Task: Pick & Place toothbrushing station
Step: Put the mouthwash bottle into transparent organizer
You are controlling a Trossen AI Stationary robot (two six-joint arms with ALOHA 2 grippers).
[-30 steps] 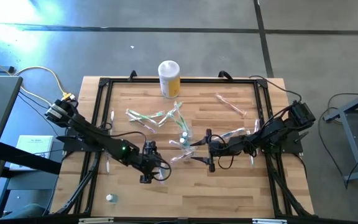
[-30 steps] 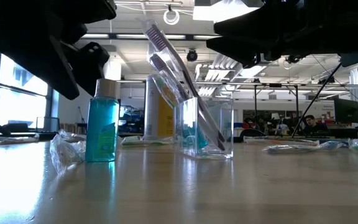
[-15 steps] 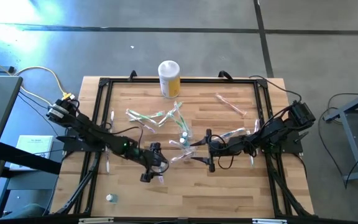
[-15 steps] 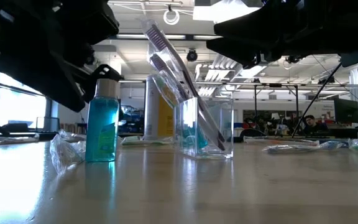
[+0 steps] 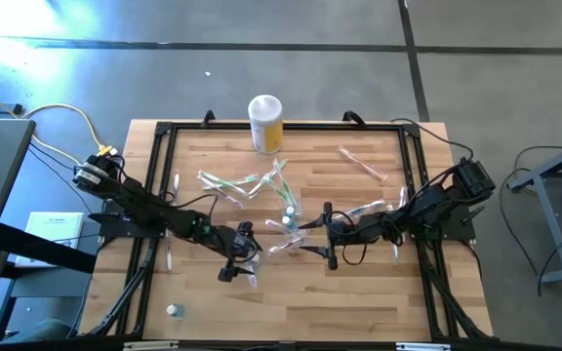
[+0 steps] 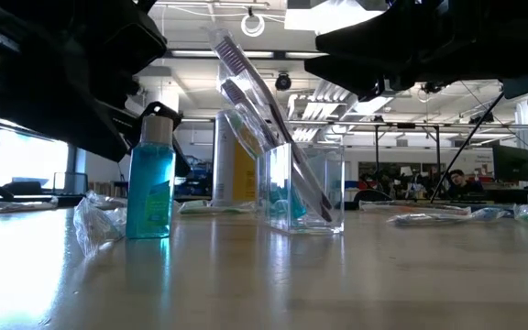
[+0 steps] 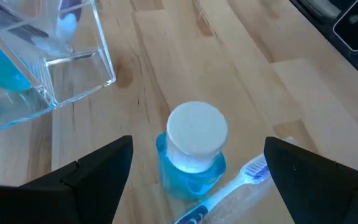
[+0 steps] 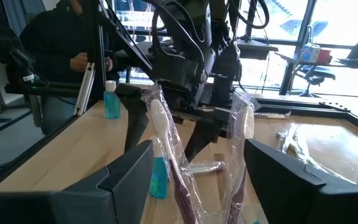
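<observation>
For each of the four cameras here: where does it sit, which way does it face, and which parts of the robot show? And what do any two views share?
High: overhead, straight down; both arms, left gripper, right gripper.
Low: table height, level towards the room; dark arm parts above.
Left wrist: looks down between open fingers at the blue bottle.
Right wrist: looks across at the clear cup's toothbrushes and the left arm.
Shared: blue bottle, in low and left wrist.

Clear cup (image 7: 48, 68) is cut off by the left wrist picture's edge.
</observation>
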